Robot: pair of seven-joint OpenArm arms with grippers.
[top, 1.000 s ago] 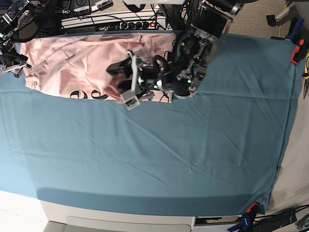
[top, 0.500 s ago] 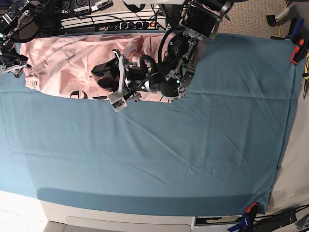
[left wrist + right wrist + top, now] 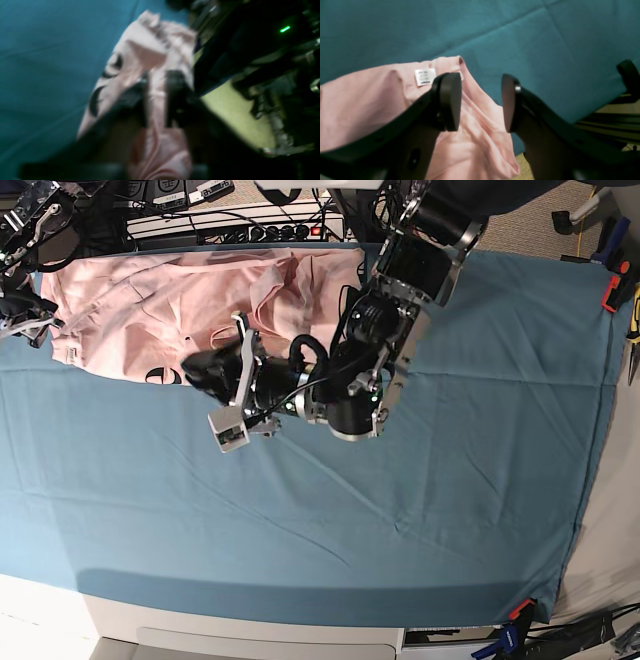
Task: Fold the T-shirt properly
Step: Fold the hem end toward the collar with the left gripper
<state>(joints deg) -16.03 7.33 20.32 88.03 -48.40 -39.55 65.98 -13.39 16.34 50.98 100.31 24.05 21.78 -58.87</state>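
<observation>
The pale pink T-shirt point(image 3: 130, 310) lies crumpled along the far left of the table, with black lettering point(image 3: 160, 375) showing at its near edge. My left gripper point(image 3: 197, 366) reaches across it from the right. In the blurred left wrist view the left gripper point(image 3: 156, 100) is closing above the pink T-shirt point(image 3: 140, 57) with nothing between its fingers. My right gripper point(image 3: 20, 315) is at the shirt's left end. In the right wrist view the right gripper point(image 3: 478, 102) is open above a shirt corner point(image 3: 357, 105) that bears a white label point(image 3: 425, 76).
A teal cloth sheet point(image 3: 400, 510) covers the whole table. Cables and a power strip point(image 3: 240, 225) sit behind the far edge. Orange clamps point(image 3: 612, 285) point(image 3: 520, 610) hold the sheet at the right corners. The left arm's body point(image 3: 370, 350) lies over the table's middle.
My left gripper has moved left and toward the front across the shirt, with the arm stretching further out. The right gripper has stayed at the shirt's left end.
</observation>
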